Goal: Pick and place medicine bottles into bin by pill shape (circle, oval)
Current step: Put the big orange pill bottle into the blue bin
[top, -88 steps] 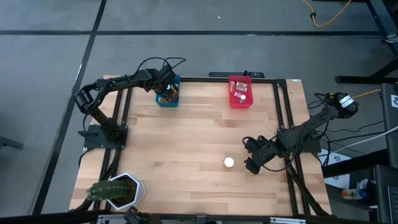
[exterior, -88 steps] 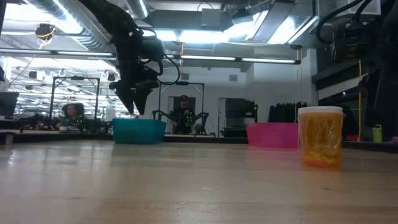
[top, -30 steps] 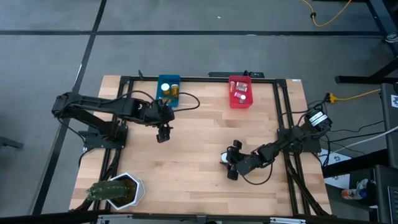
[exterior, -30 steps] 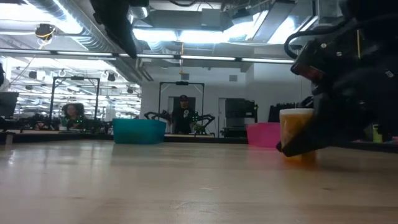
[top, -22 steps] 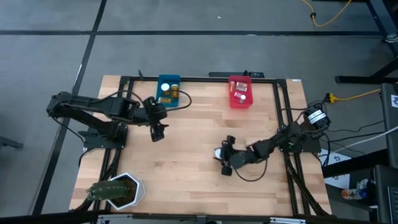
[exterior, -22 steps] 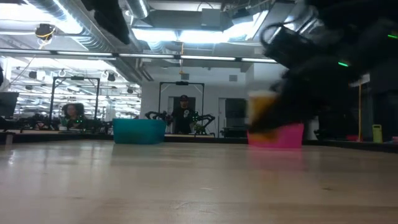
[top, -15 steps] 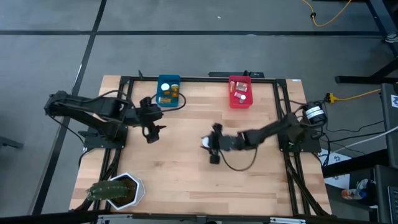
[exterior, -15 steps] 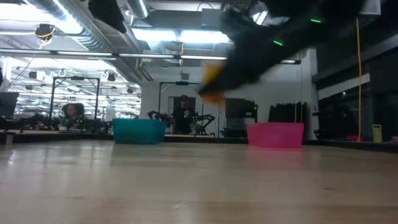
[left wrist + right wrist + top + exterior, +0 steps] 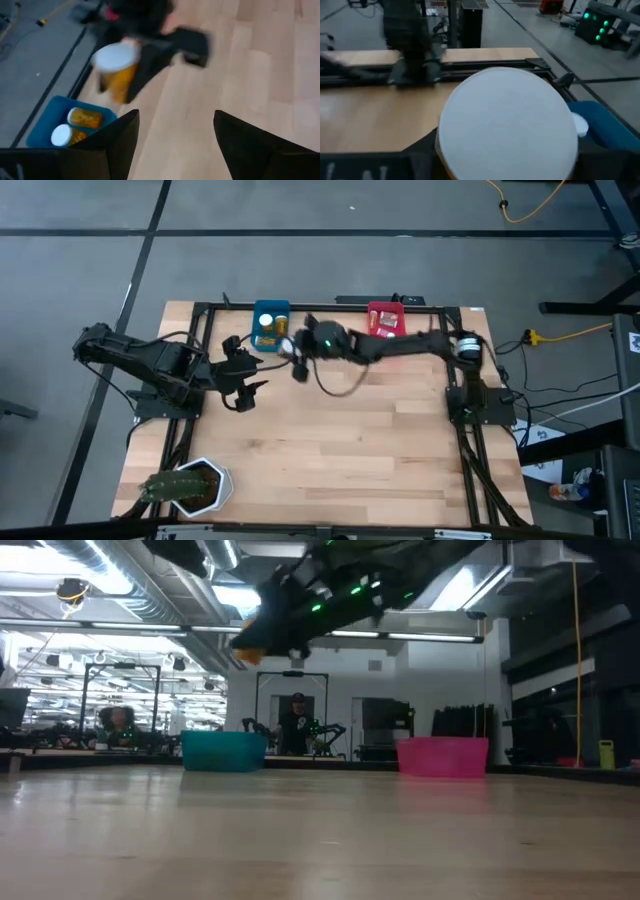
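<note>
Two bins (image 9: 270, 323), one plant (image 9: 182, 487), two arms (image 9: 150, 362).

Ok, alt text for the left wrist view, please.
The right gripper carries an amber medicine bottle with a white cap above the wooden table, near the blue bin. That bin holds amber bottles. The left gripper is open in the foreground.

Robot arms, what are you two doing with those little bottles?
The right gripper is carrying a medicine bottle with a white cap and an amber body through the air, close to the blue bin at the back of the table. That bin already holds a few bottles, and the red bin beside it holds some too. The left gripper is empty and open, waiting over the left side of the table. A green plant sits at the front corner.
</note>
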`<state>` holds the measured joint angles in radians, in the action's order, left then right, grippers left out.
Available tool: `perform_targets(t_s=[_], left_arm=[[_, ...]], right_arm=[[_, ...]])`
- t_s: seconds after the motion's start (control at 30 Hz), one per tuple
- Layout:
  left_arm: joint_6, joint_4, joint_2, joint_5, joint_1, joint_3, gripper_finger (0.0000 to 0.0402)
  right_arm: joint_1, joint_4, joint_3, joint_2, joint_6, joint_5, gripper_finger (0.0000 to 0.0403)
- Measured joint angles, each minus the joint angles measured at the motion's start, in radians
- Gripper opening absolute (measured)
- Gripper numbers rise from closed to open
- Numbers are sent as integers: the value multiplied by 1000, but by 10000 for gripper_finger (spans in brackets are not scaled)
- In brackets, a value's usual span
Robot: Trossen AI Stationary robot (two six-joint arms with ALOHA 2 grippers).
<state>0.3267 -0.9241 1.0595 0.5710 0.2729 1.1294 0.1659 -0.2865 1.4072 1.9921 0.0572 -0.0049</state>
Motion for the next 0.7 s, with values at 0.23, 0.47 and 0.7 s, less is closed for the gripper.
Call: perform_targets(t_s=[0.23,0.47,0.7], left_arm=[[1,0,0,23,26,0,247],[4,-3,0,21,26,0,247],[3,-7,0,20,25,0,247]], right_arm=[[83,118,344,259,-57,-23,176],[117,280,619,441,-57,86,191],[148,445,723,493,-51,88,248]])
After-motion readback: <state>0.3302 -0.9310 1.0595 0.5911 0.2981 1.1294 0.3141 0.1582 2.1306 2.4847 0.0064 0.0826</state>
